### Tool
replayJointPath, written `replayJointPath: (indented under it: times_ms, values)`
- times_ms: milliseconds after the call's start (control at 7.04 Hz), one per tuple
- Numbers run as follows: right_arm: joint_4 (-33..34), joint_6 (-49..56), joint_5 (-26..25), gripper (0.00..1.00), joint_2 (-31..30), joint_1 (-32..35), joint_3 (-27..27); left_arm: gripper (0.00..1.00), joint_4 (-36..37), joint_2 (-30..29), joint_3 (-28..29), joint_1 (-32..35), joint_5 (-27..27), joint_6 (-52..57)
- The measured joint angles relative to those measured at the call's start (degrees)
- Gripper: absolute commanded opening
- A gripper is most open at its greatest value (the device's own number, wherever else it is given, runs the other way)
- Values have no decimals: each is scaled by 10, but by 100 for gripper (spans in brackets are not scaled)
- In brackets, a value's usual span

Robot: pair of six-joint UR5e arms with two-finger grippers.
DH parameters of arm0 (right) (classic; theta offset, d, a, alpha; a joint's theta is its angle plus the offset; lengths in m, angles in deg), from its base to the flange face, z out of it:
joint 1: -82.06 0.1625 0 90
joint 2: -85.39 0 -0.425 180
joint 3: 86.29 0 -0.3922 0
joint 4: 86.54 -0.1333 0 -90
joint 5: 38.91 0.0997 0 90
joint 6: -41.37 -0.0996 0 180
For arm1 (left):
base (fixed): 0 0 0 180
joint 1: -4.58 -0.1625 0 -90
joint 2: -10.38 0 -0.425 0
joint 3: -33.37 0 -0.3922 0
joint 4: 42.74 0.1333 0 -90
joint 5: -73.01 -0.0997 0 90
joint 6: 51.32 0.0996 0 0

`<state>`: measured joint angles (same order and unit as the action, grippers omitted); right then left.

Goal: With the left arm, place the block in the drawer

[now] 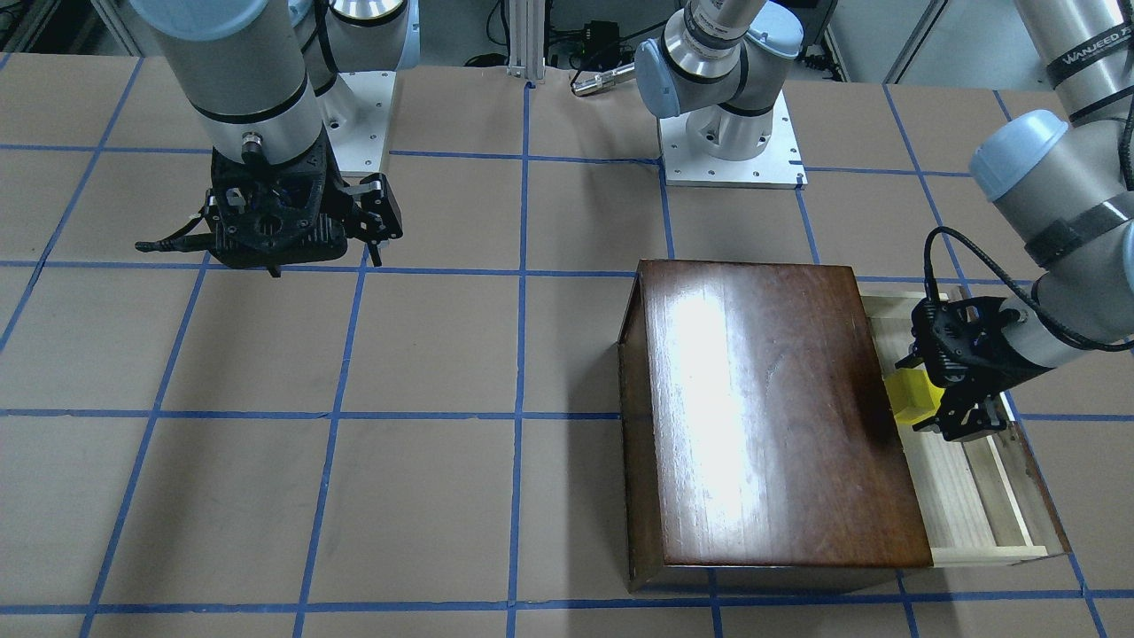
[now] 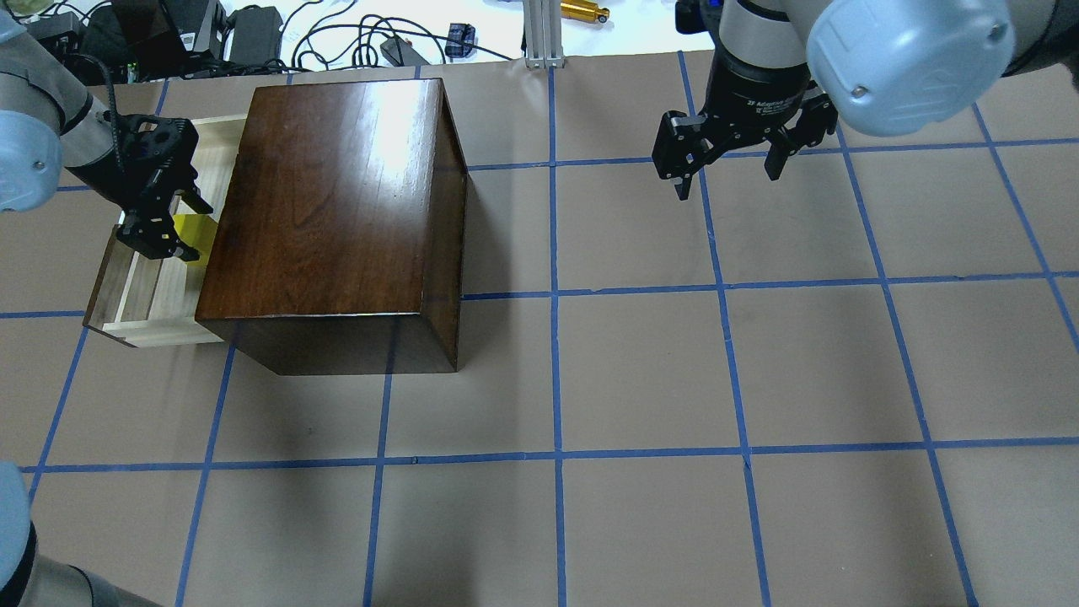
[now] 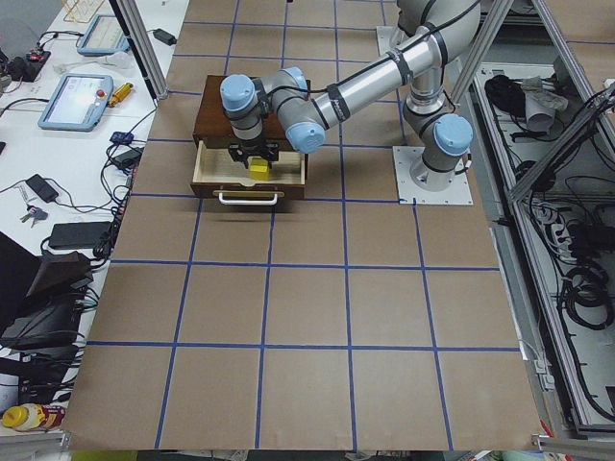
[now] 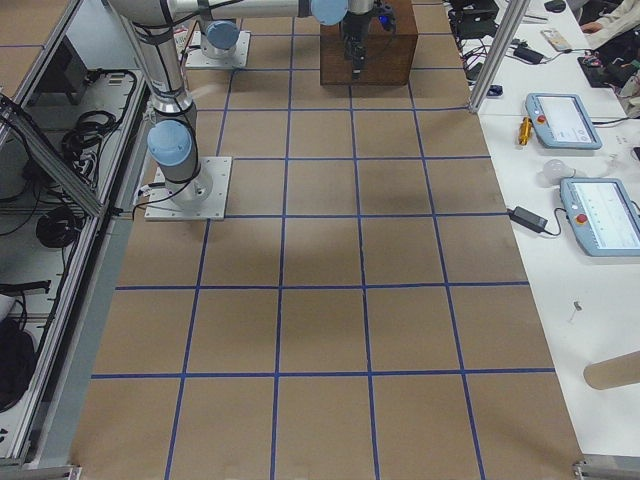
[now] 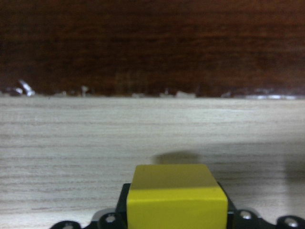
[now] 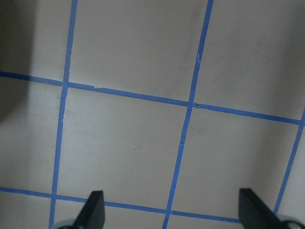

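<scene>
The yellow block [image 1: 912,396] is held between the fingers of my left gripper [image 1: 935,396], which is opening. It hangs just above the pale floor of the open drawer [image 1: 970,505], close to the dark-brown box [image 1: 771,408]. In the overhead view the left gripper [image 2: 185,228] holds the block [image 2: 199,234] over the drawer [image 2: 147,299] beside the box [image 2: 337,202]. The left wrist view shows the block [image 5: 176,195] over the drawer floor [image 5: 95,138], casting a shadow on it. My right gripper [image 2: 729,164] is open and empty above the table, far from the box; it also shows in the right wrist view [image 6: 174,214].
The table is brown board with a blue tape grid [image 2: 556,295]. The two arm bases [image 1: 731,151] stand at the robot's edge. Cables and devices [image 2: 253,34] lie beyond the far edge. The drawer's dark front with its white handle [image 3: 250,199] sticks out from the box.
</scene>
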<state>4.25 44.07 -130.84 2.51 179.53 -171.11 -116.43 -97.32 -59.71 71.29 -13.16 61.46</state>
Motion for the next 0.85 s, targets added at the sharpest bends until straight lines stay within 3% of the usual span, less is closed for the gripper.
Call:
replayJointPath:
  times_ms: [142, 568, 852]
  values:
    - [0, 0, 0, 100, 0, 0, 0, 97, -19, 16, 6, 0, -2, -4]
    - [0, 0, 0, 100, 0, 0, 0, 100, -183, 107, 43, 0, -27, -37]
    - [0, 0, 0, 100, 0, 0, 0, 100, -235, 165, 46, 1, -38, -141]
